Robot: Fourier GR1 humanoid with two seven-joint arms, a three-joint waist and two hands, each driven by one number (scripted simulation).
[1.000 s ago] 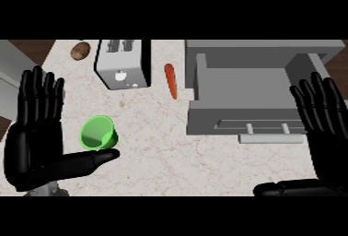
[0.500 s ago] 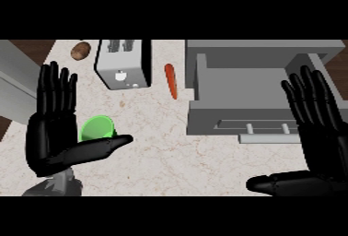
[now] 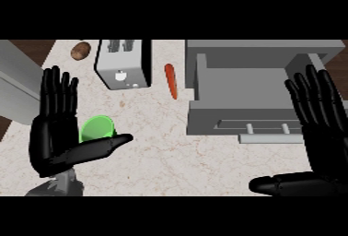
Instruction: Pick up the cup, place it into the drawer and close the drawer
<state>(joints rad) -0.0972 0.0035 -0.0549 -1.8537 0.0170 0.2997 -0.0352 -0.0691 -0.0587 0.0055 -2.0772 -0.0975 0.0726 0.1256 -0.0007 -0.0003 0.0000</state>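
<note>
Counter (image 3: 176,156): left hand (image 3: 58,133) spread beside cup (image 3: 97,128); right hand (image 3: 326,138) spread, by drawer (image 3: 238,92).

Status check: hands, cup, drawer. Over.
Left hand open beside the green cup, not gripping. Right hand open by the drawer, which is open. Carrot lies left of the drawer.

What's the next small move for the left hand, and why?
Probably curl the left hand round the small green cup: the hand is open, its thumb already crosses under the cup and its palm sits beside it, nothing is held, and the grey drawer stands open.
</note>
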